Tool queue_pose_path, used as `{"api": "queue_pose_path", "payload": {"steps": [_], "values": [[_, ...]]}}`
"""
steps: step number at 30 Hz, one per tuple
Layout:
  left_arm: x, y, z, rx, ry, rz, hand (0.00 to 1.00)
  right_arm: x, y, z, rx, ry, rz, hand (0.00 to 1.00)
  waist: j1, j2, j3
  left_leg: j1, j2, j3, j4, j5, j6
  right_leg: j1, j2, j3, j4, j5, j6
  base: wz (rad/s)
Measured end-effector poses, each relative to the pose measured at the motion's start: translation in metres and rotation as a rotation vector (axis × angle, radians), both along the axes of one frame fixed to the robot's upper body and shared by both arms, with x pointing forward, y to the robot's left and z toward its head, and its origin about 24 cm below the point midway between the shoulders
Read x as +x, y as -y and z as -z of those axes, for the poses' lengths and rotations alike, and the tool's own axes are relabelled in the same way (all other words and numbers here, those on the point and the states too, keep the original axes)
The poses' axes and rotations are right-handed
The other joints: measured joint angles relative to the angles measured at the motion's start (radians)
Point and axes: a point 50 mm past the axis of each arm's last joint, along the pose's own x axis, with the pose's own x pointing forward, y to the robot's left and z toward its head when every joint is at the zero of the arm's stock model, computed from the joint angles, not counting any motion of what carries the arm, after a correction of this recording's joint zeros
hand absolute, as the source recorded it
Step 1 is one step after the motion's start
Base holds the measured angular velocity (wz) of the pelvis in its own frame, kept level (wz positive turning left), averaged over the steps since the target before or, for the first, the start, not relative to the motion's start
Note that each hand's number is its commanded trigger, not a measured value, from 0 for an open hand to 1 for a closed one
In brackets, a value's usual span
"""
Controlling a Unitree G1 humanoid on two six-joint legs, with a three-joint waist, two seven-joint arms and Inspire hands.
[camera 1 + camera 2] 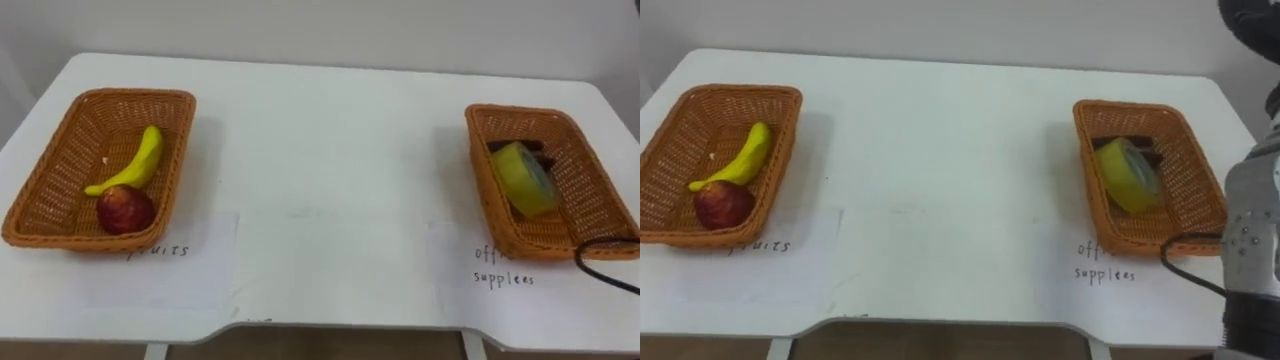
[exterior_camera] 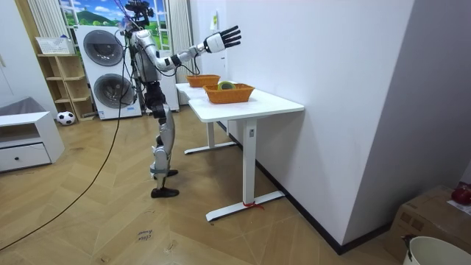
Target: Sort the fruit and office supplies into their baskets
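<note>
Two wicker baskets stand on a white table (image 1: 330, 150). In the left basket (image 1: 100, 96) lie a yellow banana (image 1: 140, 160) and a red apple (image 1: 125, 209). The right basket (image 1: 520, 110) holds a yellow roll of tape (image 1: 525, 177) with a dark object (image 1: 537, 151) behind it. My right hand (image 2: 223, 38) is raised well above the table, fingers spread and holding nothing; its forearm (image 1: 1250, 240) rises along the right edge of the right eye view.
A handwritten paper label (image 1: 160, 250) lies in front of the left basket and another (image 1: 500, 265) in front of the right one. The table's front edge (image 1: 320, 325) is close to me. I stand at the table's long side, with washing machines (image 2: 110, 70) behind me.
</note>
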Motion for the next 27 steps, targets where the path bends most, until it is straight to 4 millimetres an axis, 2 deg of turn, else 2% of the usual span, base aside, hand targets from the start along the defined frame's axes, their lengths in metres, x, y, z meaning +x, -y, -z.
{"api": "queue_pose_path", "payload": {"steps": [6, 9, 14, 17, 20, 23, 25, 27], "values": [[0.003, -0.006, -0.004, 0.019, 0.023, 0.005, 0.00, -0.019, 0.024, 0.008, 0.135, 0.010, 0.118, 0.00, -0.041, -0.016, 0.0016, 0.000, 0.004, 0.009, -0.003, -0.002, -0.002, -0.007, 0.003, 0.002, 0.001, 0.001, -0.002, -0.06], [0.005, -0.010, -0.006, 0.026, 0.041, -0.004, 0.00, -0.023, 0.033, 0.014, 0.174, -0.014, 0.176, 0.00, -0.055, -0.025, 0.0000, -0.006, 0.007, 0.026, -0.004, -0.002, -0.003, -0.021, 0.006, 0.023, 0.002, 0.002, -0.004, -0.14], [0.012, -0.012, -0.007, 0.032, 0.057, 0.001, 0.00, -0.033, 0.042, 0.022, 0.221, -0.036, 0.244, 0.00, -0.062, -0.022, -0.0001, -0.008, 0.010, 0.034, -0.006, -0.002, -0.003, -0.030, 0.007, 0.029, 0.003, 0.006, -0.005, -0.06], [0.017, -0.012, -0.008, 0.028, 0.080, -0.015, 0.00, -0.044, 0.046, 0.034, 0.226, -0.088, 0.284, 0.00, -0.065, -0.022, -0.0007, -0.007, 0.012, 0.035, -0.007, -0.003, -0.005, -0.030, 0.010, 0.029, 0.000, 0.007, -0.006, 0.00], [0.018, -0.012, -0.008, 0.021, 0.093, -0.051, 0.00, -0.057, 0.053, 0.048, 0.290, -0.129, 0.342, 0.00, -0.073, -0.016, -0.0015, -0.008, 0.012, 0.035, -0.011, -0.003, -0.005, -0.032, 0.011, 0.028, 0.000, 0.007, -0.006, 0.00], [0.017, -0.012, -0.008, 0.013, 0.105, -0.095, 0.00, -0.076, 0.070, 0.063, 0.397, -0.151, 0.456, 0.00, -0.085, -0.012, -0.0042, 0.004, 0.012, 0.035, -0.022, -0.003, -0.005, -0.027, 0.011, 0.029, -0.001, 0.007, -0.006, -0.03], [0.017, -0.010, -0.007, 0.009, 0.108, -0.106, 0.00, -0.090, 0.079, 0.075, 0.437, -0.184, 0.556, 0.00, -0.085, -0.005, -0.0067, 0.018, 0.015, 0.056, -0.035, -0.003, -0.005, -0.025, 0.013, 0.040, -0.001, 0.007, -0.006, -0.23], [0.017, -0.009, -0.007, 0.004, 0.110, -0.118, 0.00, -0.100, 0.082, 0.083, 0.450, -0.214, 0.610, 0.00, -0.090, -0.006, -0.0046, 0.024, 0.015, 0.060, -0.040, -0.003, -0.006, -0.024, 0.014, 0.048, -0.001, 0.007, -0.006, -0.16]]}}
